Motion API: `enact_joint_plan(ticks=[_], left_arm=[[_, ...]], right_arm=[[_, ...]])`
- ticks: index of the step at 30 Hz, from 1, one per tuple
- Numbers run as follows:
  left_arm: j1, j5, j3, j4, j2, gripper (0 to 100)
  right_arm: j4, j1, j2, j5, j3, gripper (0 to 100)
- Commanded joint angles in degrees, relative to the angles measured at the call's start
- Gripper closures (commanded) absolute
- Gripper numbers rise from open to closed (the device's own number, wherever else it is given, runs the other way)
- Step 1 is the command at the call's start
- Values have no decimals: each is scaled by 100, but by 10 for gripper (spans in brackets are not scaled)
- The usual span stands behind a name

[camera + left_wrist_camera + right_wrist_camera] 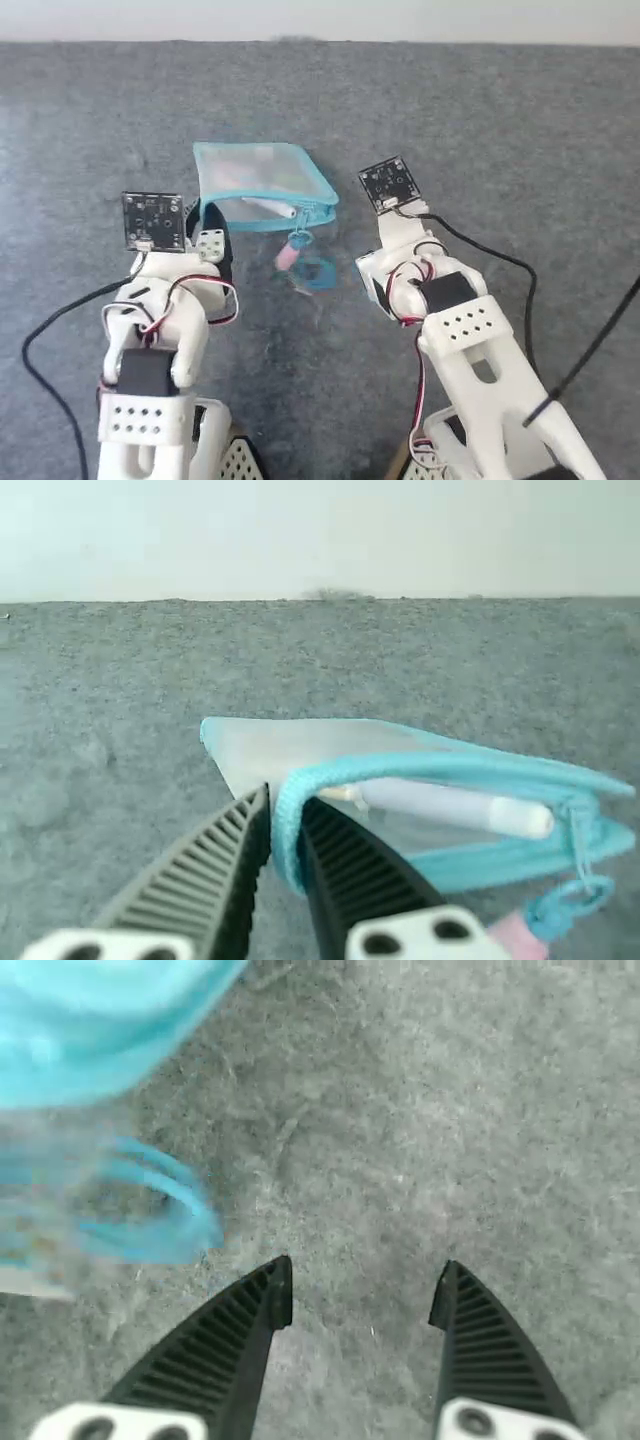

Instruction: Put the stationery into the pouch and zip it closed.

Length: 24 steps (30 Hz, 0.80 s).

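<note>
A translucent pouch (262, 178) with turquoise trim is being held up above a grey, felt-like table (500, 130), between the two robot arms and a little farther out than both. Its zipper side is facing the arms and is gaping open. A white pen (268, 207) is lying inside, just behind the open edge, with one end pointing toward the zipper's far end. The left gripper (284, 802) is pinching the pouch at the corner of its mouth: in the left wrist view its two dark ribbed fingers (222, 852) are pressing together on the turquoise zipper band, with almost no gap between them. At the other end of the zipper band a turquoise zipper pull (572, 905) is hanging down, and a small pink item (288, 255) is hanging from it; what the pink item is cannot be told. Below the pink item, off to one side, a turquoise ring (318, 272) is lying flat on the table. The right gripper (365, 1270) is hovering over bare table near that ring, with its two fingers spread wide apart and nothing between them. In the right wrist view the ring is sitting just beyond one fingertip, and the turquoise edge of the pouch is showing farther off.
</note>
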Motion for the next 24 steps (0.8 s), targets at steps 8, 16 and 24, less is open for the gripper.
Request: enact_joint_plan(ticks=[8, 16, 24], left_arm=[[26, 79, 699, -826, -114, 990], [114, -35, 637, -18, -554, 990], [149, -62, 778, 97, -914, 990]], right_arm=[[-127, 57, -259, -70, -35, 764], [-127, -312, -259, -26, -18, 760], [-462, -804, -268, -9, 70, 760]])
